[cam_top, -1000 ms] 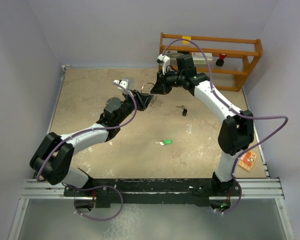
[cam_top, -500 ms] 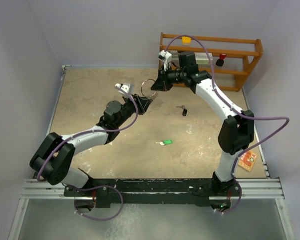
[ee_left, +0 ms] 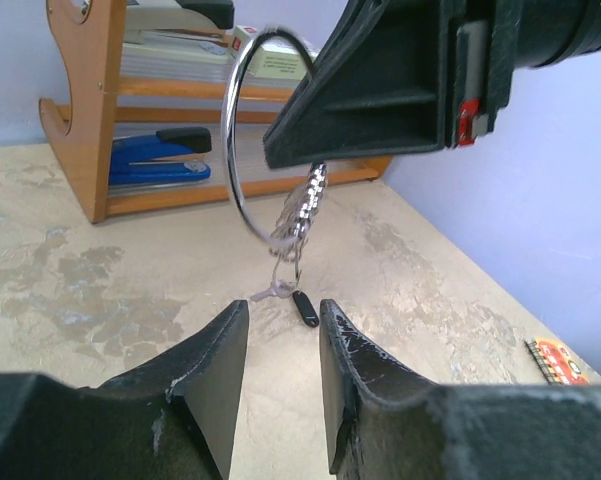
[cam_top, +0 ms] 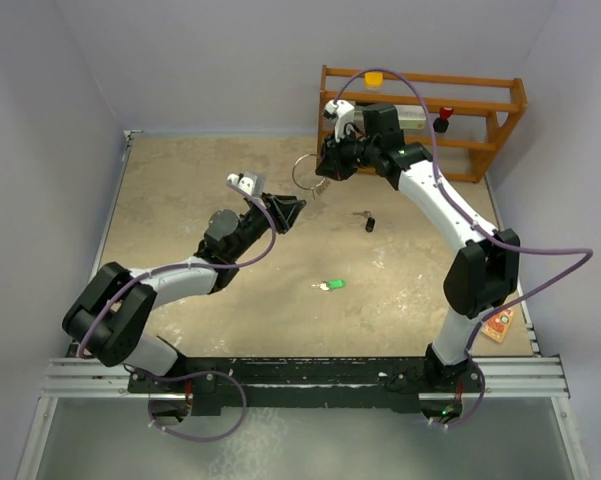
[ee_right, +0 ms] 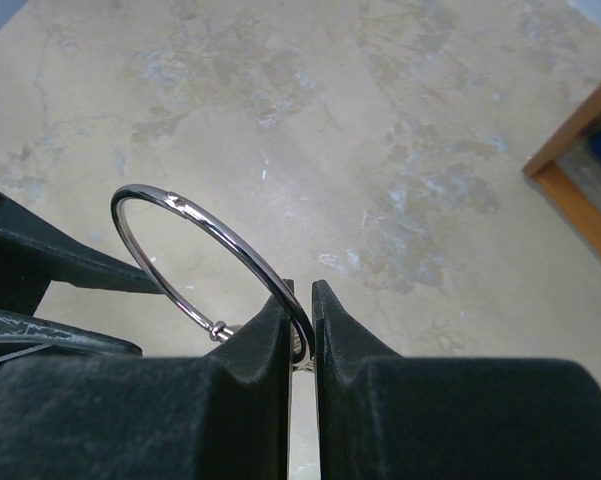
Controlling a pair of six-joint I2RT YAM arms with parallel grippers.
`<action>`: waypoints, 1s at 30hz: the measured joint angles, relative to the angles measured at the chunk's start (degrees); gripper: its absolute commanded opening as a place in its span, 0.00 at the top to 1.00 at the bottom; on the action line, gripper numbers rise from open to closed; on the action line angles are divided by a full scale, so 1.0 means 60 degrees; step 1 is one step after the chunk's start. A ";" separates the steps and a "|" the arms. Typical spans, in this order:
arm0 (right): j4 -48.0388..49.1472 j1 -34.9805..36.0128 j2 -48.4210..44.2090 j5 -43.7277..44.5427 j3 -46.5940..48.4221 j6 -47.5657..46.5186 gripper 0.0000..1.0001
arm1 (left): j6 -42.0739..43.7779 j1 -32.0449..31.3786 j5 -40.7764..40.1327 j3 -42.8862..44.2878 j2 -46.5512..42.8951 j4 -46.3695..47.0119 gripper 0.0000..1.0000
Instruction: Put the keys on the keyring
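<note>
My right gripper (cam_top: 323,168) is shut on the keyring (cam_top: 298,176) and holds it above the table at the back. In the right wrist view the wire ring (ee_right: 230,243) is pinched between the closed jaws (ee_right: 300,300). In the left wrist view the ring (ee_left: 227,150) hangs from the right gripper with a short silver chain (ee_left: 302,205) below it. My left gripper (cam_top: 290,210) is open and empty, just near-left of the ring. The black-headed key (cam_top: 368,222) lies on the table, also seen past the left jaws (ee_left: 303,306). The green-headed key (cam_top: 330,285) lies mid-table.
A wooden rack (cam_top: 500,100) stands at the back right, with a blue stapler (ee_left: 160,160) on its lower shelf. An orange card (cam_top: 495,322) lies at the table's right edge. Walls close in the table on the left, back and right.
The right gripper has lifted the keyring up and back, away from the left gripper. The left gripper has drawn back a little and no longer touches the ring.
</note>
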 measured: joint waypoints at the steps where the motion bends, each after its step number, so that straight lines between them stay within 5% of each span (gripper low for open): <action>1: -0.0018 0.0004 -0.0102 0.0175 0.0000 -0.0080 1.00 | 0.0000 0.0000 0.0044 -0.0058 0.0062 0.0186 0.67; 19: -0.0532 0.0350 -0.0608 0.1373 0.0000 -0.0907 1.00 | -0.0084 0.0000 0.1140 -0.0827 0.2080 0.4714 0.67; 30: -0.0492 0.0350 -0.0688 0.1078 -0.0117 -0.0994 1.00 | -0.0084 0.0000 0.1657 -0.0780 0.2608 0.5304 0.68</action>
